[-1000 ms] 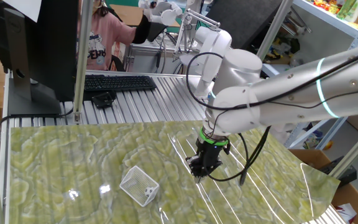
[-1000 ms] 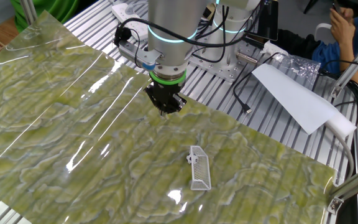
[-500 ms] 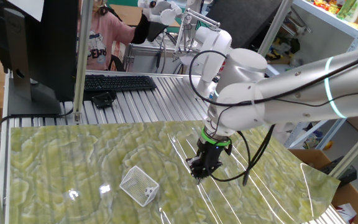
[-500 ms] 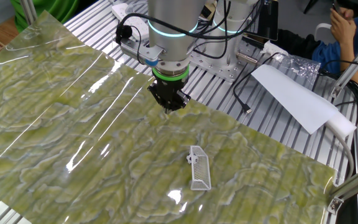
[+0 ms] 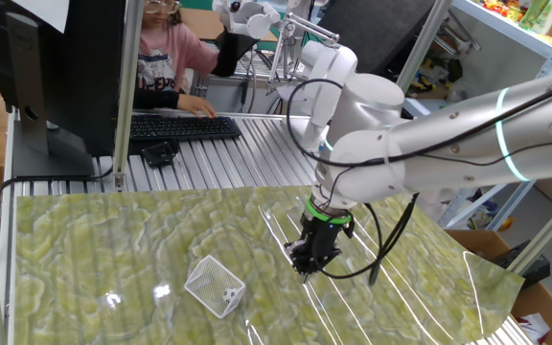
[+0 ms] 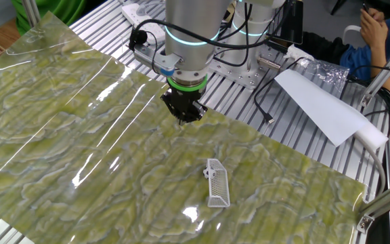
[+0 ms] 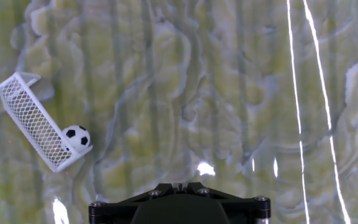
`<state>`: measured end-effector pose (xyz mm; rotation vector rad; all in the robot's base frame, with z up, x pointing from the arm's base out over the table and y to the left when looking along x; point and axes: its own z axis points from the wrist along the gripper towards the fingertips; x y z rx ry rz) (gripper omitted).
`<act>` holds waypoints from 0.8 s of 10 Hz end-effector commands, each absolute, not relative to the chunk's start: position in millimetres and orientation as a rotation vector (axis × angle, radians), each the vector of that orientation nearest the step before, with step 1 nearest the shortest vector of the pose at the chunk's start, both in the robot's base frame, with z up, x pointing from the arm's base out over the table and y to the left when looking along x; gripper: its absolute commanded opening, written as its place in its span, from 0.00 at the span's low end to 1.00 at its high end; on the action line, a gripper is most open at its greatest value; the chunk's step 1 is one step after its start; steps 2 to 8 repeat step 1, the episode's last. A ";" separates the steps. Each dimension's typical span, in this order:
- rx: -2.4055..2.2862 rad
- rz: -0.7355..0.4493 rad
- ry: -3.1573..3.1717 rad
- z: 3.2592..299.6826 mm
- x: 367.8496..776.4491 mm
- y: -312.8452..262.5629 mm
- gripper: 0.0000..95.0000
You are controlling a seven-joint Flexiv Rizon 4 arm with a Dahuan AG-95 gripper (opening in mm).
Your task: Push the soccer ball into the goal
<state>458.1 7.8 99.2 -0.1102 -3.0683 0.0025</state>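
Gripper (image 6: 183,116) hangs near the mat, fingers apparently pinched together, holding nothing. Soccer ball (image 7: 76,136), light and free-rolling, touches the goal (image 7: 33,119) corner; nudge, don't grasp.

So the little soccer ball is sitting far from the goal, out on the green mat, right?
Not quite. The soccer ball is on the green mat, but it sits right against the goal, at one end of the net's frame. The hand view shows it.
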 end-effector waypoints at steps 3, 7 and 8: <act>-0.130 -0.024 -3.072 98.9 457.8 8.1 0.00; -0.130 -0.024 -3.072 98.9 457.8 8.1 0.00; -0.130 -0.024 -3.072 98.9 457.8 8.1 0.00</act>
